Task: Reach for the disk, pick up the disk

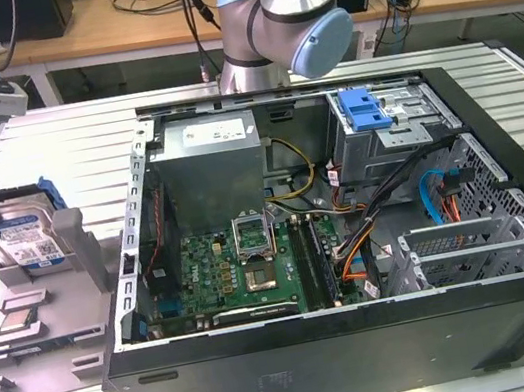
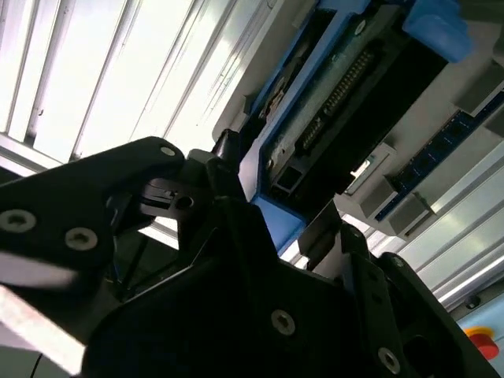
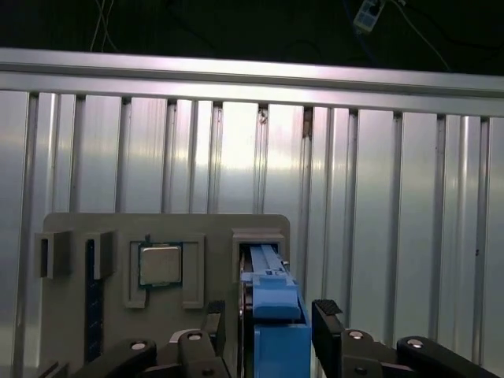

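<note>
At the exterior view's left — gripper (image 3: 269,315) over disk (image 1: 29,242) | fingers (image 3: 326,311) apart, flanking its edges | slim gaps both sides

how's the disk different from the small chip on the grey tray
The disk stands on edge in a slot; the chip lies flat in a recess. The disk is far larger and blue-framed; the chip is a small silver square. The gripper straddles the disk, open; the chip is apart from it. Both sit in the grey tray.

Exterior view high over PC case (image 1: 372,359), both wrist views nr disk (image 2: 339,94) (image 3: 276,315), shared
</note>
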Robot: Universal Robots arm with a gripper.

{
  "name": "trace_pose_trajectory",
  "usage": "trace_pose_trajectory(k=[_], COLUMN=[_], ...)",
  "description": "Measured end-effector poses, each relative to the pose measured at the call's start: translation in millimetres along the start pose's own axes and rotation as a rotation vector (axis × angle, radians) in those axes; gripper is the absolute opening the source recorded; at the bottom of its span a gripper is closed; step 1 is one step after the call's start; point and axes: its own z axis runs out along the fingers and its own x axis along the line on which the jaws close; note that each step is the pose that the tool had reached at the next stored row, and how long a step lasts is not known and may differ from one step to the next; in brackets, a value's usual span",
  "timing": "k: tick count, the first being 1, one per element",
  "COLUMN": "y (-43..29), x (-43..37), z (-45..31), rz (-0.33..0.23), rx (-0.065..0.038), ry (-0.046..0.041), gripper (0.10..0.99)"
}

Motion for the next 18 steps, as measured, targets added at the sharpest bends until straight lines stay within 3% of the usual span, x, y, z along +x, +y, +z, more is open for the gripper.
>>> trace_pose_trajectory(k=[1,2,3,18], y=[0.0,0.0,0.0,0.0], x=[0.0,0.0,0.0,0.0], z=[0.1,0.2,0.2,1.4], rz=[0.000,0.000,0.000,0.000], rx=[0.000,0.000,0.000,0.000], ry=[0.0001,0.0000,0.0000,0.0000], gripper=[0.459,0.459,0.369,0.369])
